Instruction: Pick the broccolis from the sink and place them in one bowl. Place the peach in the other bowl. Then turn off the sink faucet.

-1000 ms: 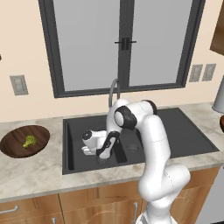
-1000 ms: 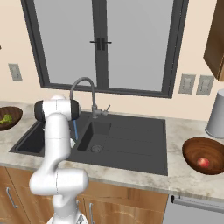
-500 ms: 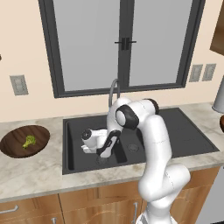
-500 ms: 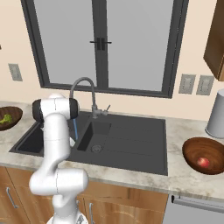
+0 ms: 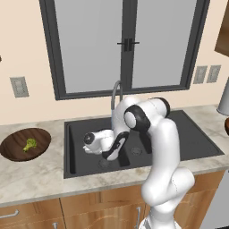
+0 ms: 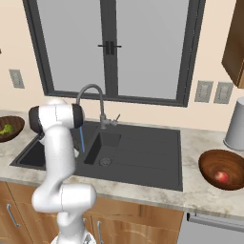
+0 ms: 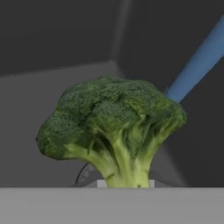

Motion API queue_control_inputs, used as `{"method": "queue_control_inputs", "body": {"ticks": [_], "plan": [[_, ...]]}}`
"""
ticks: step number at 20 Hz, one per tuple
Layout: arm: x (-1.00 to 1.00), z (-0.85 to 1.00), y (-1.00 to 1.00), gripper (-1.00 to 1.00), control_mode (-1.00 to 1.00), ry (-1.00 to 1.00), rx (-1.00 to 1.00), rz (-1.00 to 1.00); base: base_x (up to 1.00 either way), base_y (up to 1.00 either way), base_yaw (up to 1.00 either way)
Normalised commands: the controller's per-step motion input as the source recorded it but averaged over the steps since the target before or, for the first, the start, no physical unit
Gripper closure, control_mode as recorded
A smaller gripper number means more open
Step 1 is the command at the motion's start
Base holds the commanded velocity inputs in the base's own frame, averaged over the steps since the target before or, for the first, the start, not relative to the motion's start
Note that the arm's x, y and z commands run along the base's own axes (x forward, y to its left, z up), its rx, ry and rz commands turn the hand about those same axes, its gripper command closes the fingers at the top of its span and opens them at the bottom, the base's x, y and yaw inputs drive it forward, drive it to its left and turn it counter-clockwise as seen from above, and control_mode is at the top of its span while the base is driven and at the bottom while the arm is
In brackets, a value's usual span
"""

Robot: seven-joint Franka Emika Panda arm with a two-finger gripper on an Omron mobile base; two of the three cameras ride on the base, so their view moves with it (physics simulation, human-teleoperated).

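The fingers themselves are hard to make out: in the hand view the grey band cuts off their tips, and a broccoli floret (image 7: 114, 133) stands right at them, its stalk running down to where they meet. They have closed, and from how the stalk sits there they appear to be gripping this floret, though the contact is hidden. Beyond the floret lie the dark walls of the sink (image 7: 52, 52), and a blue stream of water (image 7: 197, 61) slants past on the far side of the crown.

In the left base view the arm bends down from its shoulder, the forearm folded low into the left basin of the sink (image 5: 78, 129), and the hand (image 5: 96, 142) points down into the sink. The faucet (image 5: 115, 95) is partly hidden behind the arm.

Well away from the fingers, on the tabletop (image 5: 36, 172) to the left, a wooden bowl (image 5: 15, 147) holds the other broccoli (image 5: 29, 144). In the right base view the second bowl (image 6: 209, 164) holds the peach (image 6: 220, 177).
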Motion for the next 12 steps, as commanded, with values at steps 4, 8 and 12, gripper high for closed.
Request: {"method": "queue_control_inputs", "body": {"ticks": [4, 8, 12], "plan": [[-0.03, 0.39, 0.07, 1.0, -1.0, -0.05, 0.0, 0.0, 0.0, 0.0, 0.0], [0.0, 0.28, 0.19, 1.0, -1.0, -0.03, 0.0, 0.0, 0.0, 0.0, 0.0], [0.0, 0.28, 0.19, 1.0, -1.0, 0.0, 0.0, 0.0, 0.0, 0.0, 0.0]]}}
